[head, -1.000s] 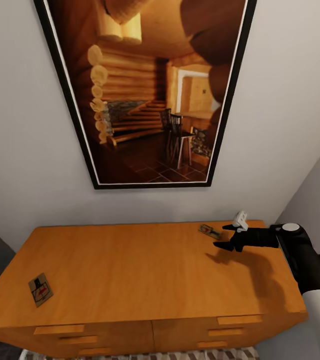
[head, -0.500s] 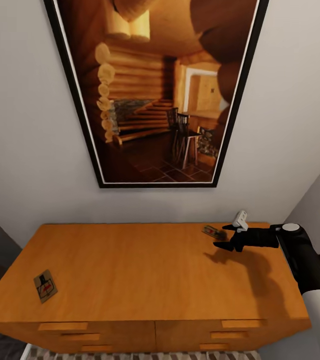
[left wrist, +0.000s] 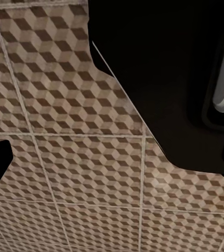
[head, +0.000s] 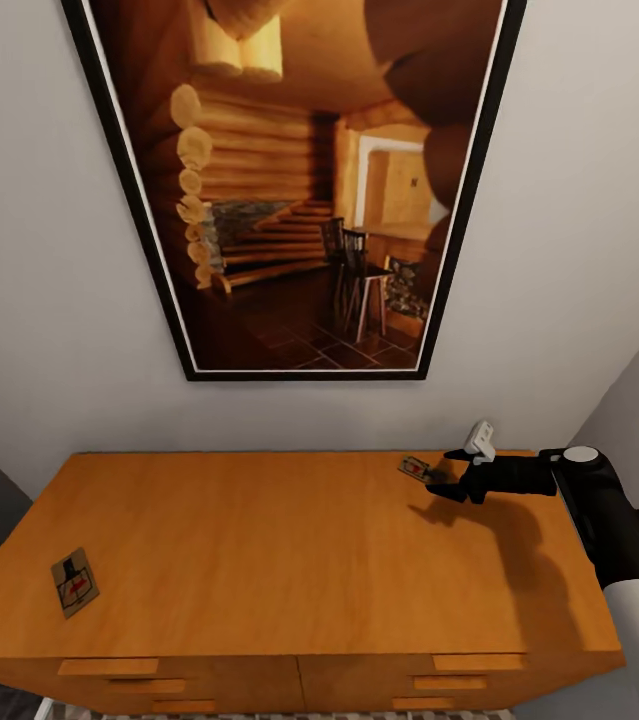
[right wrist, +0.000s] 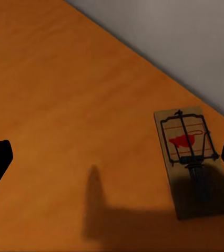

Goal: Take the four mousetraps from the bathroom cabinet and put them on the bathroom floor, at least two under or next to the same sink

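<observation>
Right now my right claw (head: 439, 473) hangs released over a mousetrap (head: 414, 468) near the cabinet's (head: 259, 560) far right corner; my left claw's state I cannot tell.

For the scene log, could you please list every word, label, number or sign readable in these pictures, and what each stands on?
No readable text anywhere.
Mousetrap by the right tool: a red mark only, no letters.
Mousetrap at the cabinet's left front: a red mark, too small to read.
Framed picture: a log-cabin interior, no words.
</observation>
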Available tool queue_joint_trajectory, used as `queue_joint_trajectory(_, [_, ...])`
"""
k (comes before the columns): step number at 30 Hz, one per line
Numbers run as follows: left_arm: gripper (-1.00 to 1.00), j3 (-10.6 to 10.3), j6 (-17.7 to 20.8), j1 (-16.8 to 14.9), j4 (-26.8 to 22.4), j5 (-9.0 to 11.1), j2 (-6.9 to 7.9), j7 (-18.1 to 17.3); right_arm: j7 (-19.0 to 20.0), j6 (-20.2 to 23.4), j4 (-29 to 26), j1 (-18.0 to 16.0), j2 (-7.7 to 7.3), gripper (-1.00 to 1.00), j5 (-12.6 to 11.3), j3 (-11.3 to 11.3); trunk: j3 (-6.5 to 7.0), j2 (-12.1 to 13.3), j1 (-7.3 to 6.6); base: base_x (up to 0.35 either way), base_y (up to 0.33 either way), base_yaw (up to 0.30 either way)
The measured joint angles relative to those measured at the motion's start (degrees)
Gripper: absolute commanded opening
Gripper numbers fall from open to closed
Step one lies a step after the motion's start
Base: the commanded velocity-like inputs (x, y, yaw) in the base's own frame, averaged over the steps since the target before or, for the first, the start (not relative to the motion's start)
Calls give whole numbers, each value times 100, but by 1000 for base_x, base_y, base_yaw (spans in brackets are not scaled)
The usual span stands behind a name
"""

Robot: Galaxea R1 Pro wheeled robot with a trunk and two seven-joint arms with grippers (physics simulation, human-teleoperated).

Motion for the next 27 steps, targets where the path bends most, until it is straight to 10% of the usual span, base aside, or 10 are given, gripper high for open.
queue_joint_trajectory(27, [100,0,-2,1,-3,0,-7,-4,0,0,0,0,9,100,-6,0,0,0,0,0,-128,0])
